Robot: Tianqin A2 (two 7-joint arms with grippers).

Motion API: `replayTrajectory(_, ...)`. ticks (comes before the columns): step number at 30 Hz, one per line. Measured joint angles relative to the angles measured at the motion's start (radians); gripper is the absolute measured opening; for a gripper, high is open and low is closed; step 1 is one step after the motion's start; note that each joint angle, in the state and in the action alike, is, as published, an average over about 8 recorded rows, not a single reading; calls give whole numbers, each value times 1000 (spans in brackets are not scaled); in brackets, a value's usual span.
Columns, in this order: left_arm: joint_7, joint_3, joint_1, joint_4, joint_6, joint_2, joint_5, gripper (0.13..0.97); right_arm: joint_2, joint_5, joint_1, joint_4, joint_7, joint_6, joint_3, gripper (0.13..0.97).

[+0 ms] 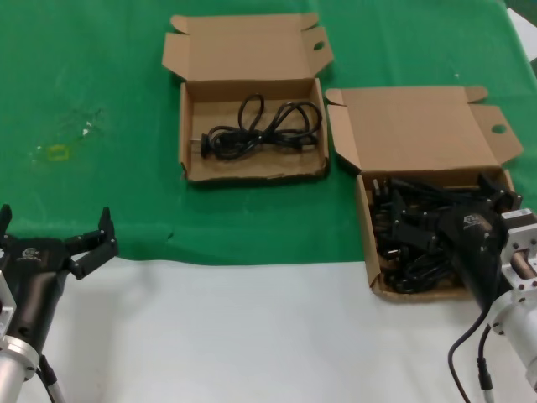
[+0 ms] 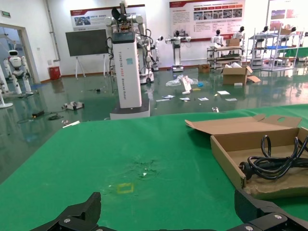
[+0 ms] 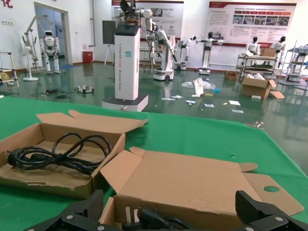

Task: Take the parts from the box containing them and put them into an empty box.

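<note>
The box with the tall lid (image 1: 419,126) sits at the right and holds a pile of black power cords (image 1: 411,248). My right gripper (image 1: 449,201) hovers just over that pile, open and holding nothing; in the right wrist view (image 3: 167,202) a plug (image 3: 144,219) lies below its spread fingers. The short-lidded box (image 1: 243,54) at centre back holds one coiled cord (image 1: 260,130). That box (image 2: 231,159) and its cord (image 2: 274,163) also show in the left wrist view. My left gripper (image 1: 55,217) is open and empty at the front left.
A green cloth (image 1: 101,75) covers the far part of the table, and bare white tabletop (image 1: 252,336) lies in front. A small yellow mark (image 1: 59,153) is on the cloth at the left. The two boxes stand close together.
</note>
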Motion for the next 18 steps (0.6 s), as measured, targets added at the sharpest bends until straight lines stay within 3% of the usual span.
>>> replayTrajectory(18,0,0,0,0,0,0,0,966,0,0,0,0,0,0,0,966)
